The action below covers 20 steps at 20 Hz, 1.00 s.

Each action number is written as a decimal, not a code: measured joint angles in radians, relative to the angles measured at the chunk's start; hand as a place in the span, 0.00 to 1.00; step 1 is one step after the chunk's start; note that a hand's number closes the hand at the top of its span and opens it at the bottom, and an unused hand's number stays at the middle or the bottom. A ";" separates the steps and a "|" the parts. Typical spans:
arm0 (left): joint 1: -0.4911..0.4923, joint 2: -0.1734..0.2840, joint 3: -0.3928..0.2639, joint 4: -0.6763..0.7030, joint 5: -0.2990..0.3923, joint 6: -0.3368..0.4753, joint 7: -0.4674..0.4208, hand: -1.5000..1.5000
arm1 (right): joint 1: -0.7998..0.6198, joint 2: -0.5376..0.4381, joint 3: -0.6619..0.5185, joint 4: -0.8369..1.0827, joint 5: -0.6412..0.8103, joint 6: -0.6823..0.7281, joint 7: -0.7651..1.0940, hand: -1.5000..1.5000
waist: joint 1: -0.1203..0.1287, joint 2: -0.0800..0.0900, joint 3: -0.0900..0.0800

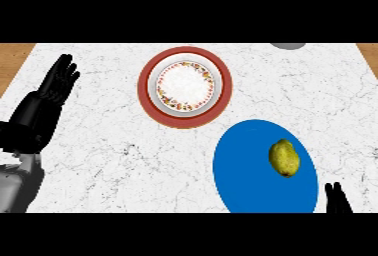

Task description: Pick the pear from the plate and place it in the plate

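Pear (284, 158) lies on the blue plate (244, 165), right of centre, long axis running roughly up-down in the head view, nothing touching it. Target looks like the red-rimmed plate (151, 107) with a white patterned plate (186, 86) stacked inside, up and left, well apart from the blue one.

Right robot hand (337, 200): only fingertips show at the lower edge just beside the blue plate, straight, holding nothing. Left robot hand (59, 77) rests open at the left over the table (103, 165), fingers up.

Step in hand, as I read it: reach and grasp, not yet begun. Right hand is closest. Come in from above, close across the pear's narrow width, lift clear of the rim before moving over.

No brands, labels or readable text anywhere.
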 measured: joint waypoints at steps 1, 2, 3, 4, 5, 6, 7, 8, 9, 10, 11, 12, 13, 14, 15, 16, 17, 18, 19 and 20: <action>-0.005 -0.003 0.001 0.001 0.000 -0.002 0.004 0.50 | -0.038 0.006 0.001 -0.009 0.034 0.040 0.059 0.00 | -0.001 -0.001 0.001; -0.012 -0.006 0.002 0.004 -0.002 -0.001 0.009 0.50 | -0.075 0.011 0.004 -0.008 0.067 0.071 0.119 0.00 | -0.002 -0.002 0.001; -0.016 -0.007 0.004 0.003 -0.004 -0.001 0.015 0.50 | -0.108 0.015 0.009 -0.011 0.098 0.109 0.175 0.00 | -0.002 -0.003 0.002; -0.020 -0.012 0.002 0.006 -0.008 0.000 0.017 0.50 | -0.136 0.019 0.017 -0.008 0.126 0.140 0.229 0.00 | -0.004 -0.004 0.002; -0.015 -0.015 0.003 0.005 -0.009 -0.003 0.017 0.50 | -0.170 0.021 0.021 -0.007 0.145 0.181 0.279 0.00 | -0.004 -0.004 0.003; -0.008 -0.016 0.008 0.006 -0.007 -0.009 0.013 0.50 | -0.205 0.023 0.024 -0.005 0.157 0.218 0.325 0.00 | -0.005 -0.005 0.003; -0.012 -0.022 0.010 0.008 -0.012 -0.007 0.016 0.50 | -0.237 0.024 0.022 -0.001 0.163 0.252 0.359 0.00 | -0.006 -0.006 0.003; -0.008 -0.022 0.018 0.009 -0.012 -0.016 0.014 0.50 | -0.266 0.026 0.004 0.018 0.155 0.265 0.373 0.00 | -0.008 -0.007 0.004; -0.018 -0.028 0.018 0.012 -0.019 -0.015 0.021 0.50 | -0.294 0.027 -0.007 0.034 0.153 0.285 0.396 0.00 | -0.009 -0.007 0.004; -0.010 -0.040 0.014 0.010 -0.032 -0.012 0.016 0.50 | -0.313 0.027 -0.017 0.046 0.145 0.296 0.409 0.00 | -0.010 -0.008 0.004; -0.002 -0.044 0.020 0.017 -0.037 -0.019 0.006 0.50 | -0.330 0.027 -0.028 0.039 0.138 0.322 0.421 0.00 | -0.011 -0.008 0.005; 0.004 -0.043 0.031 0.024 -0.038 -0.030 -0.005 0.50 | -0.350 0.027 -0.019 0.057 0.141 0.322 0.444 0.00 | -0.012 -0.009 0.005; 0.006 -0.051 0.032 0.011 -0.042 -0.029 0.006 0.50 | -0.370 0.028 -0.017 0.082 0.139 0.316 0.458 0.00 | -0.012 -0.009 0.005; 0.007 -0.057 0.034 0.001 -0.047 -0.027 0.017 0.50 | -0.398 0.028 -0.040 0.109 0.119 0.317 0.454 0.00 | -0.012 -0.010 0.005; 0.011 -0.063 0.039 -0.003 -0.052 -0.031 0.020 0.50 | -0.414 0.029 -0.050 0.131 0.110 0.314 0.450 0.00 | -0.012 -0.010 0.005; 0.009 -0.068 0.042 -0.010 -0.060 -0.033 0.028 0.50 | -0.425 0.029 -0.051 0.147 0.105 0.315 0.451 0.00 | -0.013 -0.010 0.005; -0.001 -0.070 0.050 -0.004 -0.062 -0.038 0.033 0.50 | -0.449 0.029 -0.061 0.166 0.091 0.320 0.451 0.00 | -0.013 -0.010 0.005; -0.004 -0.072 0.060 -0.005 -0.063 -0.044 0.039 0.50 | -0.450 0.027 -0.067 0.185 0.081 0.308 0.442 0.00 | -0.014 -0.010 0.005; 0.000 -0.074 0.069 0.005 -0.063 -0.054 0.025 0.50 | -0.469 0.023 -0.082 0.205 0.063 0.314 0.432 0.00 | -0.014 -0.010 0.005; 0.004 -0.074 0.071 -0.021 -0.062 -0.056 0.049 0.50 | -0.488 0.020 -0.098 0.220 0.045 0.323 0.426 0.00 | -0.013 -0.010 0.005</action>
